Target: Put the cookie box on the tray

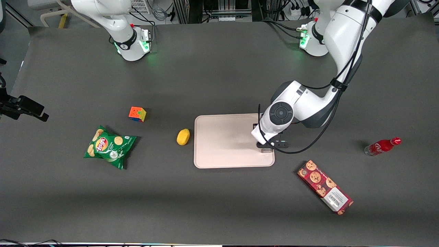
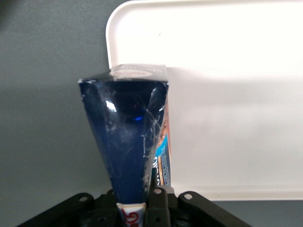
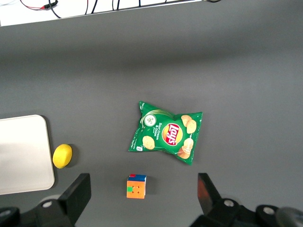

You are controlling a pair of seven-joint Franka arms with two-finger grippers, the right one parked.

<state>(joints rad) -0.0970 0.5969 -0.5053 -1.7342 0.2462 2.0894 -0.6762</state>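
The cookie box (image 2: 128,142), a dark navy-blue carton with an orange and blue printed side, is clamped between my gripper's (image 2: 137,201) fingers and sticks out away from the wrist. Its end hangs over a rounded corner of the pale pinkish-cream tray (image 2: 236,94). I cannot tell whether it touches the tray. In the front view my gripper (image 1: 267,145) is above the tray's (image 1: 223,140) edge toward the working arm's end, and the arm hides the box.
A lemon (image 1: 183,137) lies beside the tray toward the parked arm's end, with a colour cube (image 1: 137,114) and a green chips bag (image 1: 109,146) farther that way. A long red cookie box (image 1: 324,187) and a red cola bottle (image 1: 382,146) lie toward the working arm's end.
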